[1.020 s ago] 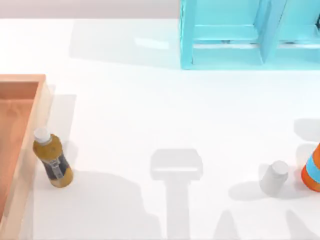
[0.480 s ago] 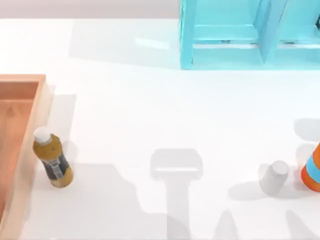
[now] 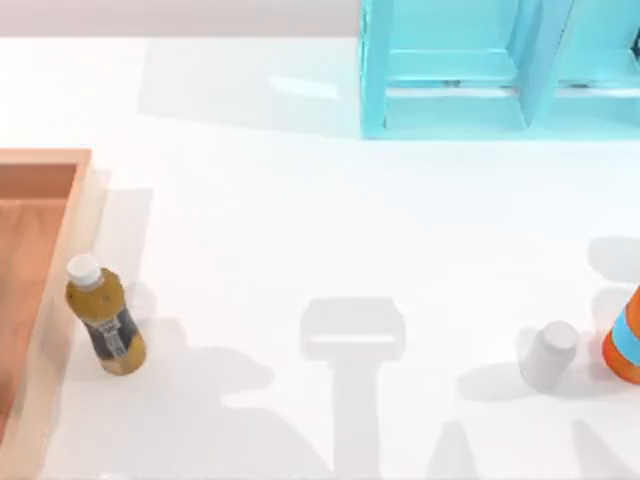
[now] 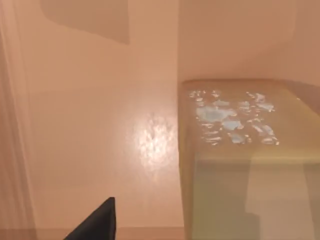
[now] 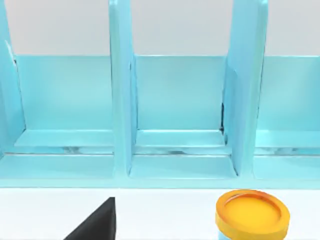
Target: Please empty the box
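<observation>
The box (image 3: 78, 205) is a large shallow orange-brown crate with a raised light rim at the table's left edge. In the left wrist view its glossy floor (image 4: 100, 125) spreads wide, and a tan cube (image 4: 235, 170) stands on it. A dark tip of my left gripper (image 4: 97, 226) hangs over that floor, beside the cube and apart from it. A dark tip of my right gripper (image 5: 97, 223) faces the turquoise shelf (image 5: 175, 115), beside an orange-lidded tub (image 5: 252, 215).
An amber bottle (image 3: 105, 320) with a white cap lies on the table just outside the box's right wall. A white cup (image 3: 548, 355) and an orange and blue container (image 3: 625, 340) sit at the right. The turquoise shelf unit (image 3: 450, 80) stands at the back.
The arm shadow near the bottle at the lower left has shrunk and changed shape. The bottle, the cup and the box stay where they were.
</observation>
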Robot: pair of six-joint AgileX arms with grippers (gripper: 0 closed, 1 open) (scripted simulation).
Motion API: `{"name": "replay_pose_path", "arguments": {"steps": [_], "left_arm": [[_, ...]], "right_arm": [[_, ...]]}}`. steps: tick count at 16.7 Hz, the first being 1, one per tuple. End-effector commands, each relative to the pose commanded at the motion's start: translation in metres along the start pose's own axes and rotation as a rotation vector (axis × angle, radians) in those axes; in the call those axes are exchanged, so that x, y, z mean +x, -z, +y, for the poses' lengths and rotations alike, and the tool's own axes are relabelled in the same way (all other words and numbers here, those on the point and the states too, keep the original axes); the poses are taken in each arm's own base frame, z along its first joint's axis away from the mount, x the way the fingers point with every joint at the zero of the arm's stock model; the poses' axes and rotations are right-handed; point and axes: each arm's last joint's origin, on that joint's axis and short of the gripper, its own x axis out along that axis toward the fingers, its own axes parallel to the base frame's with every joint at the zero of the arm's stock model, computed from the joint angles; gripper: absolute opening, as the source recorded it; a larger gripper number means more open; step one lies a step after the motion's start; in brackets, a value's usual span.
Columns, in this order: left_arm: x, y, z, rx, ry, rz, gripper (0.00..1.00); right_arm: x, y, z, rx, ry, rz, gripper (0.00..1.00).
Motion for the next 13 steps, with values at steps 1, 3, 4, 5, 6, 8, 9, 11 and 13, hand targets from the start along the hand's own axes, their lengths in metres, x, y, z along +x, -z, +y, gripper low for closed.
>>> {"name": "replay_pose_path", "arguments": {"steps": [1, 3, 4, 5, 6, 8, 9, 11, 13], "left_arm": [[0.009, 0.0, 0.0, 0.0, 0.0, -0.001, 1.0], [0.027, 0.0, 0.0, 0.001, 0.0, -0.001, 1.0], [0.035, 0.0, 0.0, 0.001, 0.0, 0.0, 1.0], [0.043, 0.001, 0.0, 0.001, 0.0, 0.0, 1.0], [0.049, 0.002, 0.0, 0.001, 0.0, 0.001, 1.0], [0.055, 0.004, -0.001, 0.001, 0.0, -0.001, 1.0], [0.055, 0.004, -0.001, 0.001, 0.0, -0.001, 1.0], [0.055, 0.004, -0.001, 0.001, 0.0, -0.001, 1.0], [0.055, 0.004, -0.001, 0.001, 0.0, -0.001, 0.92]], "right_arm": [[0.0, 0.0, 0.0, 0.0, 0.0, 0.0, 1.0], [0.0, 0.0, 0.0, 0.0, 0.0, 0.0, 1.0], [0.0, 0.0, 0.0, 0.0, 0.0, 0.0, 1.0], [0.0, 0.0, 0.0, 0.0, 0.0, 0.0, 1.0], [0.0, 0.0, 0.0, 0.0, 0.0, 0.0, 1.0], [0.0, 0.0, 0.0, 0.0, 0.0, 0.0, 1.0], [0.0, 0.0, 0.0, 0.0, 0.0, 0.0, 1.0], [0.0, 0.0, 0.0, 0.0, 0.0, 0.0, 1.0], [0.0, 0.0, 0.0, 0.0, 0.0, 0.0, 1.0]]}}
